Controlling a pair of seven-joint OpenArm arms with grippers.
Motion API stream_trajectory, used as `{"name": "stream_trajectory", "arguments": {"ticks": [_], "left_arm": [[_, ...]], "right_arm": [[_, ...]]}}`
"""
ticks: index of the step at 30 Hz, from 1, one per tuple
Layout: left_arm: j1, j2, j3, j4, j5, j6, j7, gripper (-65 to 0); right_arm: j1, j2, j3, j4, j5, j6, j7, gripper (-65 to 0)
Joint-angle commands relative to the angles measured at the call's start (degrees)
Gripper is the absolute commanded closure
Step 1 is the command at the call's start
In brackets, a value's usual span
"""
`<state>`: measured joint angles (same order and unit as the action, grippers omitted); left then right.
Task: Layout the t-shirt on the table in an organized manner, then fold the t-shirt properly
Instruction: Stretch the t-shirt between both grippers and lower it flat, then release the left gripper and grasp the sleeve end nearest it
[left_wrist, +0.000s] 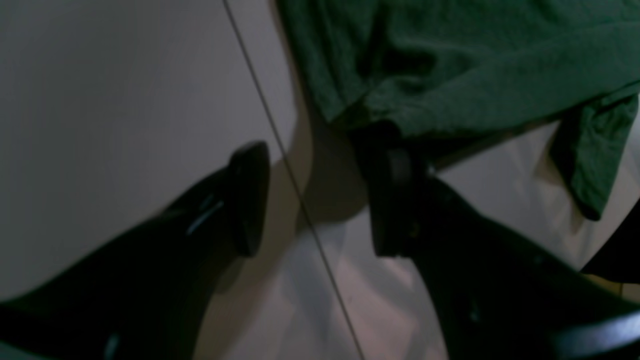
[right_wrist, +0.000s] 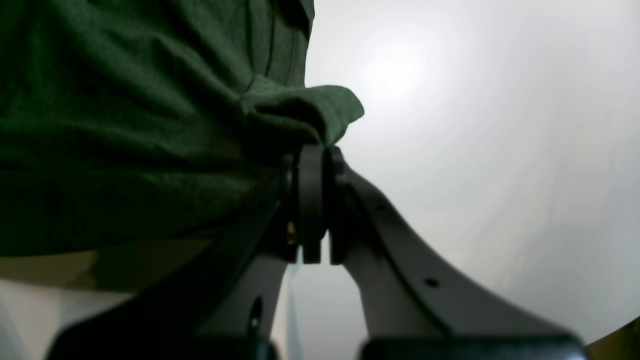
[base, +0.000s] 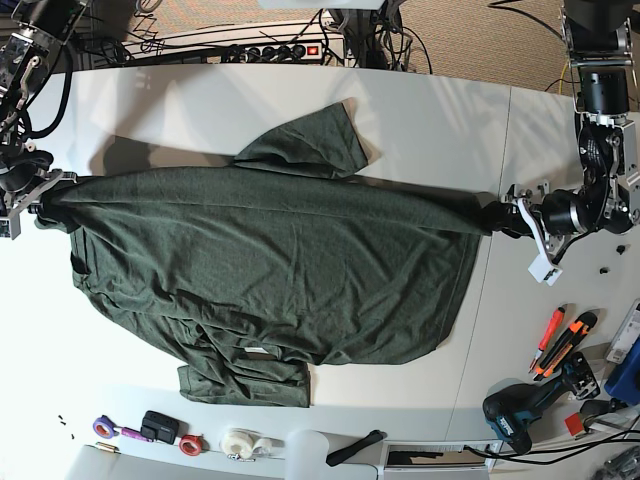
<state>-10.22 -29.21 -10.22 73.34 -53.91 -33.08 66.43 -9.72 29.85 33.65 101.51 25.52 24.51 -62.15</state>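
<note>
Your t-shirt (base: 270, 260) lies spread across the middle of the table (base: 420, 110), stretched between your two grippers. Your right gripper (right_wrist: 315, 150) is clenched on one bunched corner. Your left gripper (left_wrist: 320, 200) stands spread apart, one finger (left_wrist: 390, 200) touching the hem.

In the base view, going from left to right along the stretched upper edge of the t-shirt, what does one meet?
Right hand → t-shirt → left hand → bare table beyond the seam.
</note>
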Motion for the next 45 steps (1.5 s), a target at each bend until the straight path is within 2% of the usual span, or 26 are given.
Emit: {"name": "stream_trajectory", "arguments": {"ticks": [1,3,5,7,9,12,16,18,22,24,28,34,39,42,45], "left_arm": [[-1.2,-1.0,-0.5,0.8,-3.2,-0.7,-0.8,-32.2],[-1.2,-1.0,-0.5,0.8,-7.0,-2.2,-0.3,-32.2],[-1.2,-1.0,-0.5,1.0,-11.5,-5.1,1.7,-32.2],[-1.2,-1.0,-0.6,1.7,-12.8,-6.9,3.0,-32.2],[-1.2,-1.0,-1.0,2.9,-12.8,-6.9,3.0,-32.2],[-1.2,-1.0,-3.2,5.3,-12.7,-6.9,3.1,-32.2],[-0.4,-1.0,-8.4,7.8,-12.6,-6.9,4.0,-32.2],[1.2,-0.9,-10.8,9.1,-15.3,-6.9,6.2,-32.2],[6.8,0.5,-13.4,11.7,-25.9,-6.6,13.6,-32.2],[10.2,2.6,-13.4,13.5,-28.0,-6.6,13.6,-32.2],[15.3,8.5,-13.4,16.9,-27.2,-6.3,13.6,-32.2],[17.1,16.9,-13.3,17.6,-18.2,-2.6,11.5,-32.2],[17.2,19.3,-10.1,17.6,-10.1,0.1,10.0,-32.1],[17.9,19.3,-6.8,17.6,-8.1,0.6,10.0,-32.1],[19.8,19.3,-3.7,17.6,-6.3,1.1,8.2,-32.1]], "right_arm": [[0.5,1.4,0.6,0.9,0.1,0.0,0.7,0.0],[0.5,1.4,0.5,0.9,0.7,0.0,0.4,0.0],[0.5,1.4,0.5,0.9,1.7,0.0,-0.2,0.0],[0.5,1.4,0.5,0.9,1.9,0.0,-1.0,0.0],[0.5,1.4,0.5,0.9,1.9,0.0,-1.3,0.0],[0.5,1.4,0.5,0.9,1.9,0.0,-1.3,-10.0],[0.5,1.4,0.5,0.9,1.9,0.0,-1.3,-11.0],[0.5,1.4,0.5,0.9,1.9,0.0,-1.3,-11.0],[0.5,1.4,0.5,0.9,2.1,0.0,-1.3,-11.0],[0.5,1.4,0.5,0.9,2.1,0.0,-1.3,-11.0],[0.5,1.4,0.5,0.9,2.1,0.0,-1.4,-11.0],[0.5,1.4,0.5,0.9,2.1,0.0,-1.7,-11.0],[0.5,1.4,0.5,0.9,1.7,0.0,-1.6,-11.0],[0.5,1.4,0.6,0.9,-0.5,0.0,-0.8,-11.0],[0.3,1.4,1.0,0.9,-2.9,-1.8,2.5,-11.0]]}}
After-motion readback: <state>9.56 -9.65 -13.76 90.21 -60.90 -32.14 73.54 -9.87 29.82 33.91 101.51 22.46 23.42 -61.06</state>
